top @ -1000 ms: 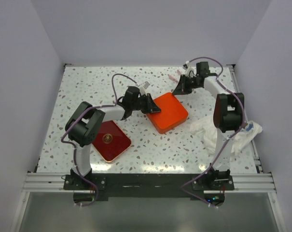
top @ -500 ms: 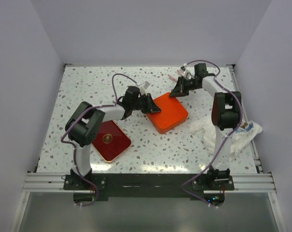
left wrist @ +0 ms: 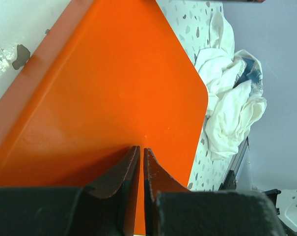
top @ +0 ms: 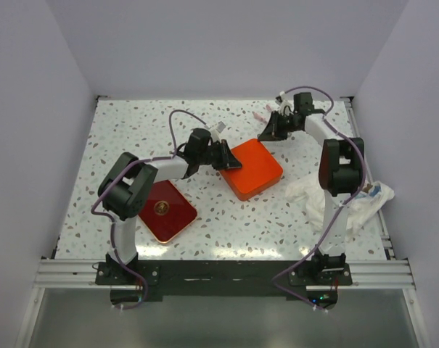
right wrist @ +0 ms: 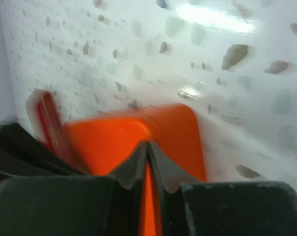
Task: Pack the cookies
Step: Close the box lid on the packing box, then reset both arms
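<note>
No cookies are visible. The orange box (top: 254,168), just right of centre, is shut, so they are probably inside and packing looks nearly finished. The left gripper (top: 230,161), jaws pressed together and empty, rests at the box's 9 o'clock corner. The right gripper (top: 266,134), likewise clenched, hovers near its 12 o'clock corner. A red square tin (top: 166,209) sits at 8 o'clock.

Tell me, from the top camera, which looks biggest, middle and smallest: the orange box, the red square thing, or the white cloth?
1. white cloth: largest, even with the right arm hiding some.
2 and 3. orange box and red square thing: about alike; the left arm covers the red one's corner, so no ranking.
</note>
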You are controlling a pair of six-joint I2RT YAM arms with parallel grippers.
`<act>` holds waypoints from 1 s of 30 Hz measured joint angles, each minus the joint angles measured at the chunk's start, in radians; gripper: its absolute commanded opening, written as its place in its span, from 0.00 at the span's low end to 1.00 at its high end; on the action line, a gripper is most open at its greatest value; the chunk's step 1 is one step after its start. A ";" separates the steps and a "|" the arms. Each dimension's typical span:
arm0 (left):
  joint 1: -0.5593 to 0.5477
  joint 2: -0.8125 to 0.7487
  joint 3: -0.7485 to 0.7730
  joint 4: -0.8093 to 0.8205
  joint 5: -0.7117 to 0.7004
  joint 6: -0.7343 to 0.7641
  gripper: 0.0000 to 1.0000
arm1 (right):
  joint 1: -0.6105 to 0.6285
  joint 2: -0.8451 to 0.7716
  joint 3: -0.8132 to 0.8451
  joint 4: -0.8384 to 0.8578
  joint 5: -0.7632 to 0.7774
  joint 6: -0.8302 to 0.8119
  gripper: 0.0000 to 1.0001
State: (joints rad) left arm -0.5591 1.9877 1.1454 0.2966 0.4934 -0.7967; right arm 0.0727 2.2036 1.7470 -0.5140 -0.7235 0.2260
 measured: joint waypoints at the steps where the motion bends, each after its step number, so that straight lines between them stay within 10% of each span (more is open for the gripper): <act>1: 0.000 -0.001 0.000 -0.003 -0.001 0.002 0.15 | -0.005 0.035 0.005 -0.018 -0.059 0.026 0.13; 11: 0.000 -0.019 0.005 -0.048 -0.001 0.009 0.22 | 0.006 -0.013 0.028 -0.109 0.026 -0.060 0.26; 19: 0.036 -0.095 0.066 -0.257 -0.024 0.067 0.60 | -0.014 -0.164 0.029 -0.144 0.070 -0.221 0.60; 23: 0.093 -0.187 0.080 -0.330 -0.062 0.111 0.70 | -0.015 -0.356 0.020 -0.147 0.117 -0.347 0.99; 30: 0.163 -0.580 0.051 -0.404 -0.266 0.245 1.00 | -0.099 -0.718 -0.211 -0.035 0.246 -0.381 0.99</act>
State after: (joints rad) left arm -0.3962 1.4075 1.1961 -0.1078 0.2279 -0.5518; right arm -0.0261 1.4853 1.5360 -0.5495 -0.4770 -0.1551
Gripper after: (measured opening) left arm 0.885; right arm 0.987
